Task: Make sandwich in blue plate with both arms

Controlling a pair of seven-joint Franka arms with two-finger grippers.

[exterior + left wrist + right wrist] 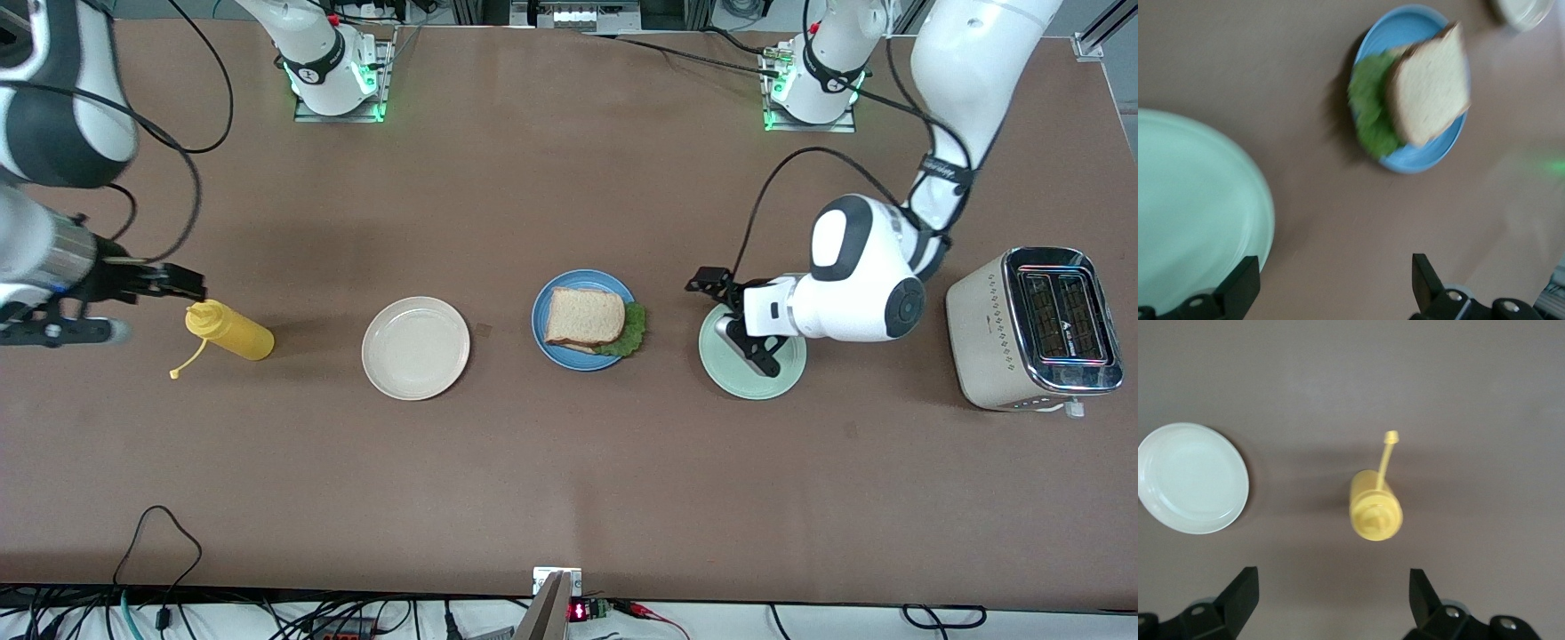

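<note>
The sandwich [584,317] lies on the blue plate [544,307] in the middle of the table: a tan bread slice on top, a second slice under it, and green lettuce [633,329] sticking out toward the left arm's end. The left wrist view shows the bread [1429,83], lettuce [1371,107] and blue plate [1418,157]. My left gripper [733,320] is open and empty over the pale green plate's edge; in its own view [1335,287] nothing is between its fingers. My right gripper [160,302] is open and empty by the yellow bottle, also in its own view [1333,607].
A pale green plate [752,378] lies beside the blue plate toward the left arm's end [1191,207]. A beige plate [415,348] lies toward the right arm's end [1193,478]. A yellow squeeze bottle [229,330] stands past it, cap hanging open [1375,510]. A toaster [1036,329] stands at the left arm's end.
</note>
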